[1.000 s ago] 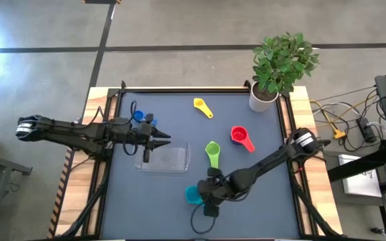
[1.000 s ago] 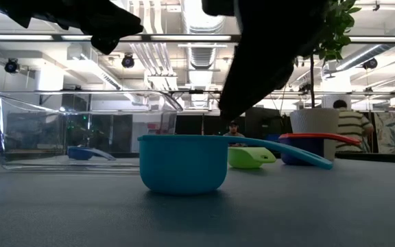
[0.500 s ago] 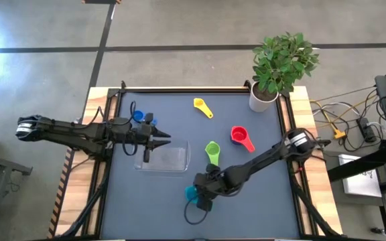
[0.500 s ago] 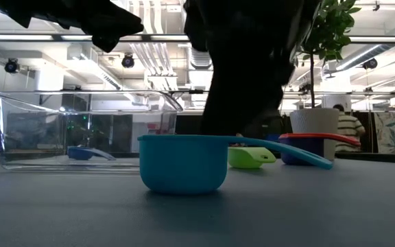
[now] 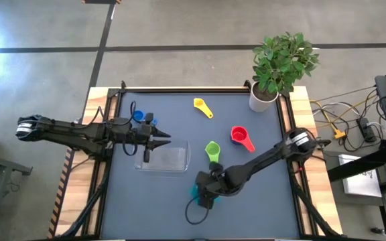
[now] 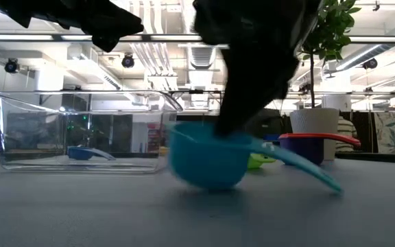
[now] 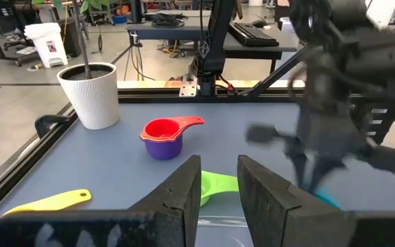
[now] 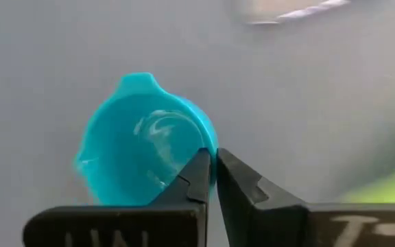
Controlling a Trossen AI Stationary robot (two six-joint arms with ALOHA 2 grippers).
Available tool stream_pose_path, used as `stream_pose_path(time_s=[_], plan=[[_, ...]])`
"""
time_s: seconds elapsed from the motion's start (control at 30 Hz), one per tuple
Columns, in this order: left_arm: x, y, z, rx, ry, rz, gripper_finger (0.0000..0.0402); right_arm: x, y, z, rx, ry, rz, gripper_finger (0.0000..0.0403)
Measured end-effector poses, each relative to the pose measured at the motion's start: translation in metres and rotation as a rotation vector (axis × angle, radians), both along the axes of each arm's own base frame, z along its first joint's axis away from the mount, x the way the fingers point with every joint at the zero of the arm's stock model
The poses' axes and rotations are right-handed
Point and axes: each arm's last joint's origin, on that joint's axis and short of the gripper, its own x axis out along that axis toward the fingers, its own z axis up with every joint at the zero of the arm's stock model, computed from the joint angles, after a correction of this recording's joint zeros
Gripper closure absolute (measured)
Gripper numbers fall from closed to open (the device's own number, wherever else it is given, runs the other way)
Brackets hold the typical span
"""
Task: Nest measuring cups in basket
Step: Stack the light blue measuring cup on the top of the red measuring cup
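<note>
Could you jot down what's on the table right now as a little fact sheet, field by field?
right gripper: shut on teal cup's rim
teal cup: tilted, handle pointing down toward the table
left gripper: hangs above the basket, fingers slightly apart, holding nothing
basket: clear, empty
loose cups: blue cup, green cup, red cup nested in a purple cup, yellow cup
plant pot: far right corner

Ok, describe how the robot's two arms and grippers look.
Both arms are dark, slender and jointed. The right arm has a pale band near its base and a black cable looping by the right gripper. The left gripper has two dark flat tapering fingers.
</note>
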Motion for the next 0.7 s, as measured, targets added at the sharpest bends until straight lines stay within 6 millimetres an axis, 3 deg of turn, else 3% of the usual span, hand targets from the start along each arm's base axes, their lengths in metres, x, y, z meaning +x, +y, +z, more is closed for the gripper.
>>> stream_pose_path(time_s=[0.17, 0.33, 0.5, 0.7], plan=[[0.000, 0.000, -0.001, 0.000, 0.005, 0.000, 0.0324, -0.031, -0.009, 0.036, -0.124, -0.024, -0.148, 0.0394], [0.000, 0.000, 0.000, 0.000, 0.001, 0.000, 0.0324, -0.062, -0.019, 0.058, -0.158, -0.047, -0.245, 0.0394], [0.000, 0.000, 0.000, -0.001, -0.001, 0.000, 0.0324, -0.108, -0.051, 0.069, -0.218, -0.006, -0.436, 0.0395], [0.001, 0.000, 0.000, -0.006, -0.003, 0.001, 0.0324, -0.149, -0.093, 0.076, -0.135, -0.100, -0.552, 0.0395]])
